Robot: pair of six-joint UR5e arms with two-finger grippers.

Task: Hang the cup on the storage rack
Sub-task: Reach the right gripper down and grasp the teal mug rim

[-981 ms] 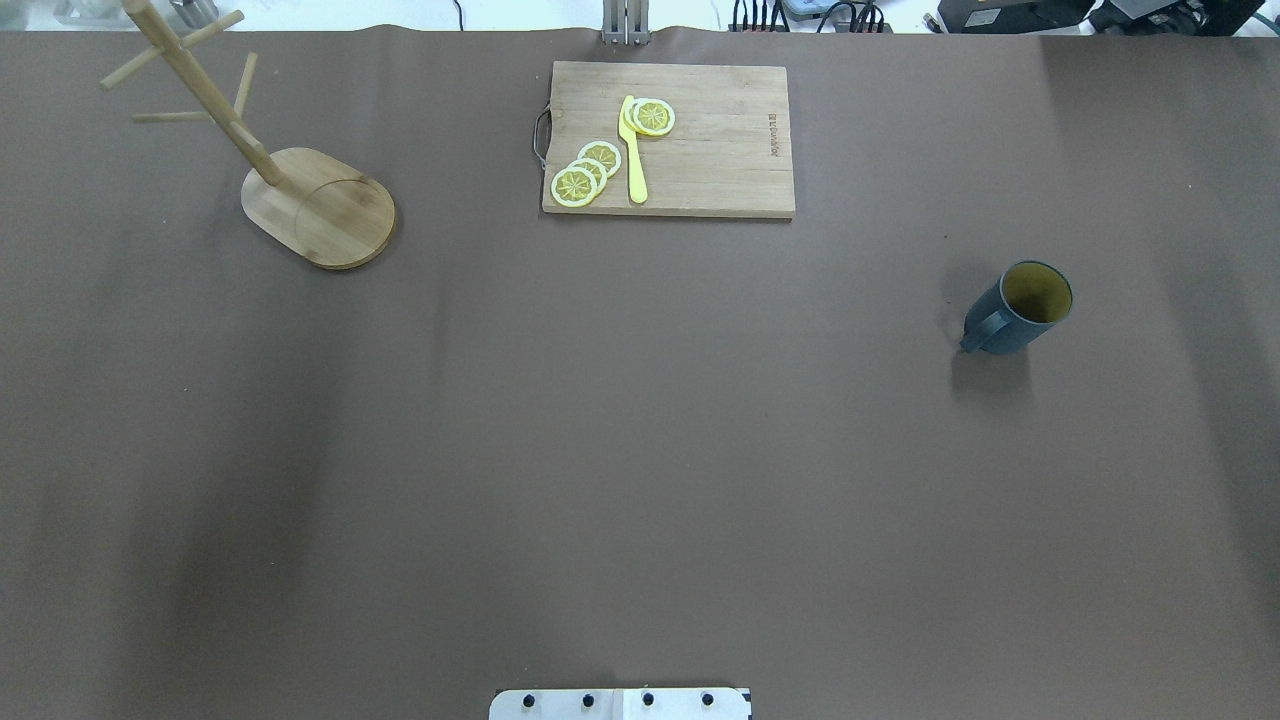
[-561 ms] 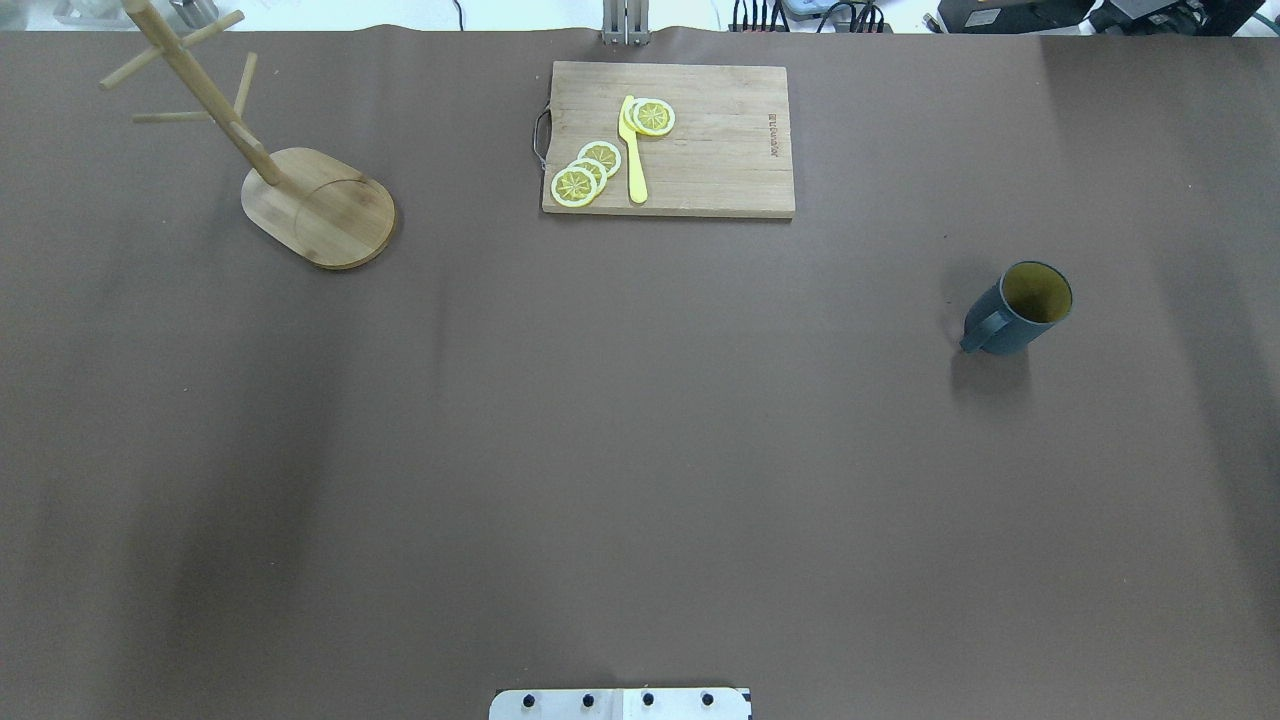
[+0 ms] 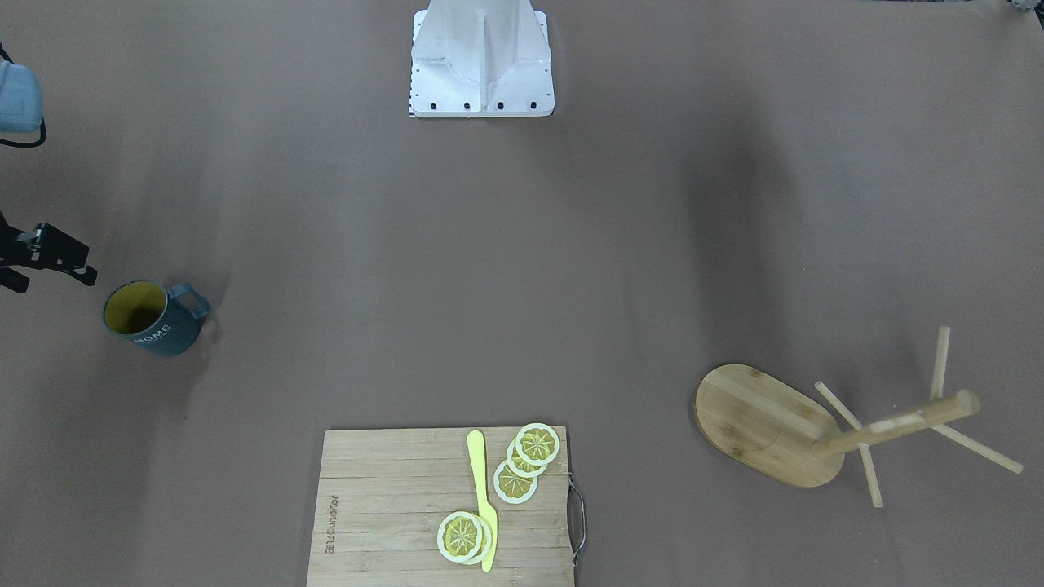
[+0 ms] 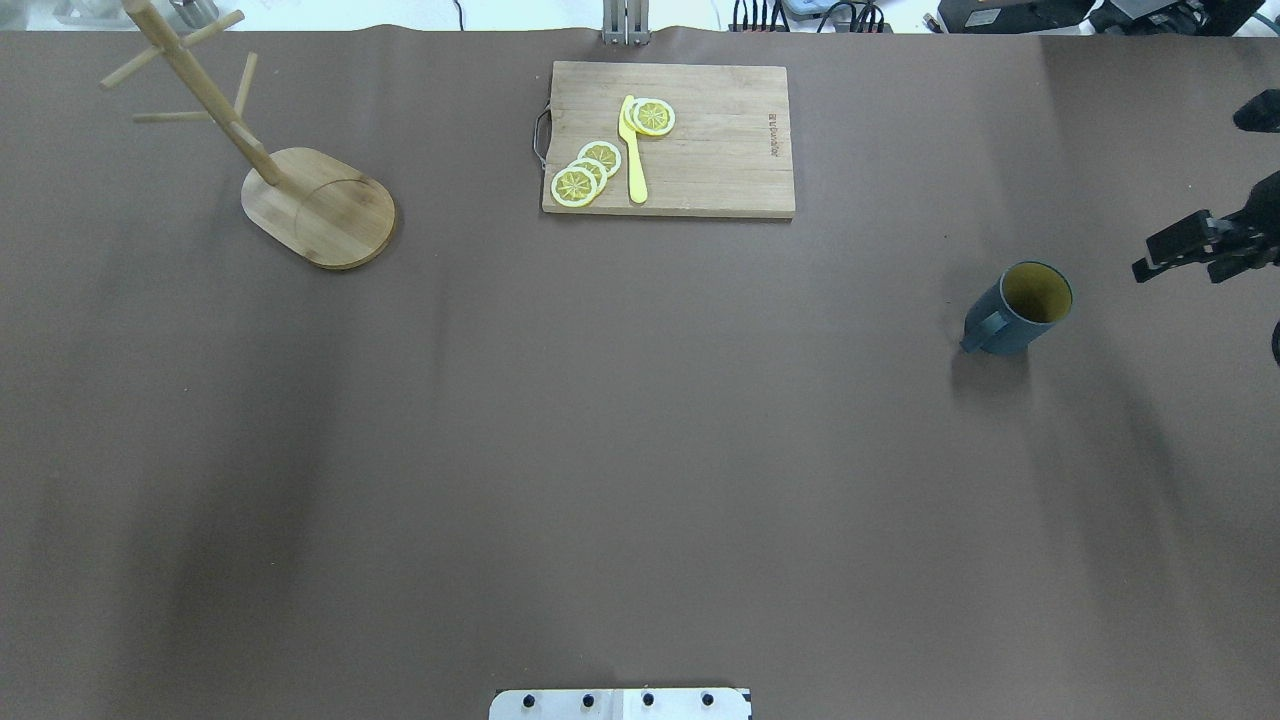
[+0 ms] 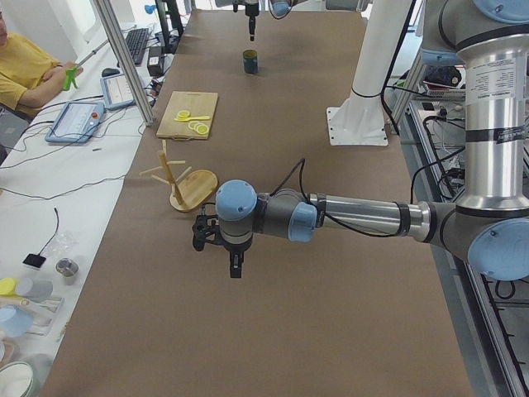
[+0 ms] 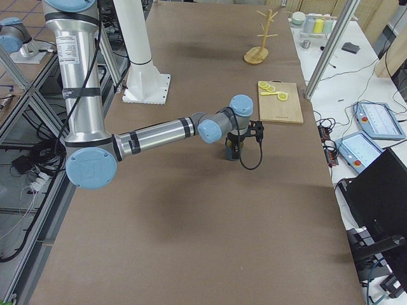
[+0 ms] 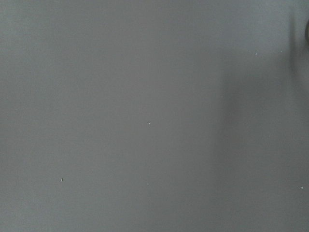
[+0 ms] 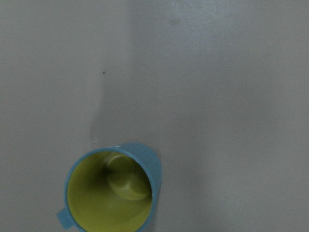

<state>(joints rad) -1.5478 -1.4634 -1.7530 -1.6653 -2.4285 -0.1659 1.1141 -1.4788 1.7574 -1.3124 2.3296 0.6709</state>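
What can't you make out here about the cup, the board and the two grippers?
- Left gripper: only in the left side view, so open or shut is unclear.
- Right gripper: overhead, the right edge cuts off its body.
- Cup: right wrist view, the bottom edge cuts off part of its rim and handle.
- Board: front-facing view, the bottom edge cuts off its near end.

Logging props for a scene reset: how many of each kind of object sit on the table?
cup: 1
rack: 1
board: 1
knife: 1
lemon slices: 5, some overlapping
Total: 9
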